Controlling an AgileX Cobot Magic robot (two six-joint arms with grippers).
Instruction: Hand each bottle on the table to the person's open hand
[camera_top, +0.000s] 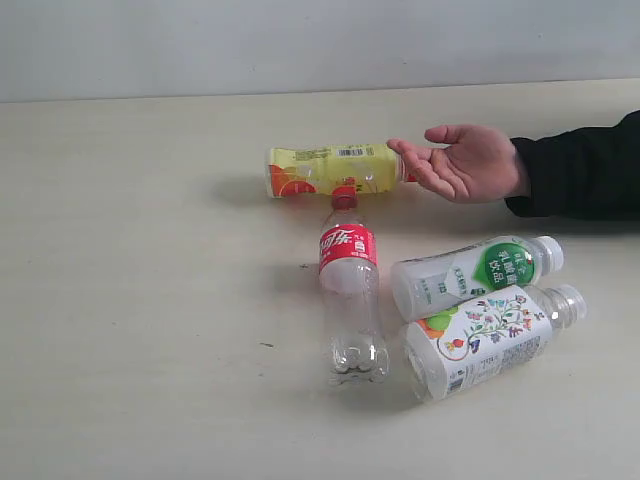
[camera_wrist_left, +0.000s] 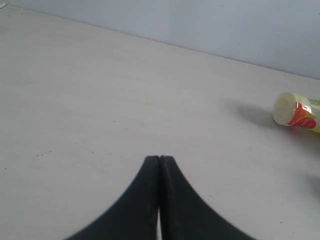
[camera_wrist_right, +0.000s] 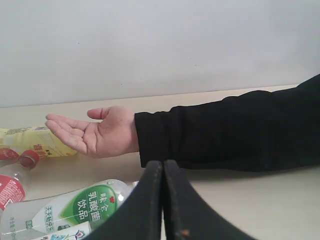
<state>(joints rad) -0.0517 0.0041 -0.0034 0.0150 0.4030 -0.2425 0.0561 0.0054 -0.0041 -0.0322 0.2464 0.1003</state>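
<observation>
The table (camera_top: 130, 300) is found bare over the whole stretch toward its edge on the robot's left, and passage there is unobstructed. The middle is blocked by the yellow-labelled bottle (camera_top: 330, 170), laid on its side, with the cap of the red-labelled bottle (camera_top: 350, 300) just beside it. Only a narrow gap is left between the red-labelled bottle and the green-labelled bottle (camera_top: 475, 272), which lies against the floral-labelled bottle (camera_top: 490, 338). The open hand (camera_top: 470, 162) and black sleeve (camera_top: 580, 165) are stretched in from the edge on the robot's right, reaching the yellow-labelled bottle's cap end. A bare strip is noted between the black sleeve and the green-labelled bottle.
</observation>
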